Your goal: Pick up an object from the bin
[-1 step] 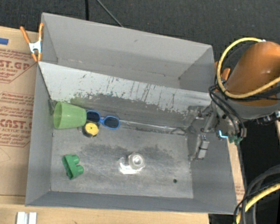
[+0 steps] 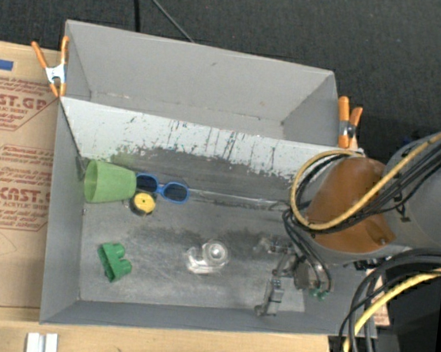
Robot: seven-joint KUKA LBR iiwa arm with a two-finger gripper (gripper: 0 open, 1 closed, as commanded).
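Standing over the grey metal bin (image 2: pixel 192 80) and reading it from the left, the first thing is a light green plastic cup (image 2: pixel 108 183) lying on its side against the left wall, its mouth facing left. In front of it, near the lower left corner, a small dark green block (image 2: pixel 115 262) sits alone on the floor. Just right of the cup's narrow end lies a small round yellow piece (image 2: pixel 144 204), and just above that a pair of blue toy glasses (image 2: pixel 163 189) lies flat, touching the cup or very nearly so.

In the middle of the floor, well apart from the rest, rests a silvery, shiny piece (image 2: pixel 207 257) with a rounded top; what it is I cannot make out.

To its right, near the lower right corner, the gripper (image 2: pixel 272 272) hangs low over bare floor. Its fingers (image 2: pixel 272 299) stand spread apart with nothing between them. The silvery piece is the closest thing to it, lying to its left, clear of the fingers. Above the gripper sits the arm's orange cover (image 2: pixel 345 202), looped round with black and yellow cables (image 2: pixel 318 163).
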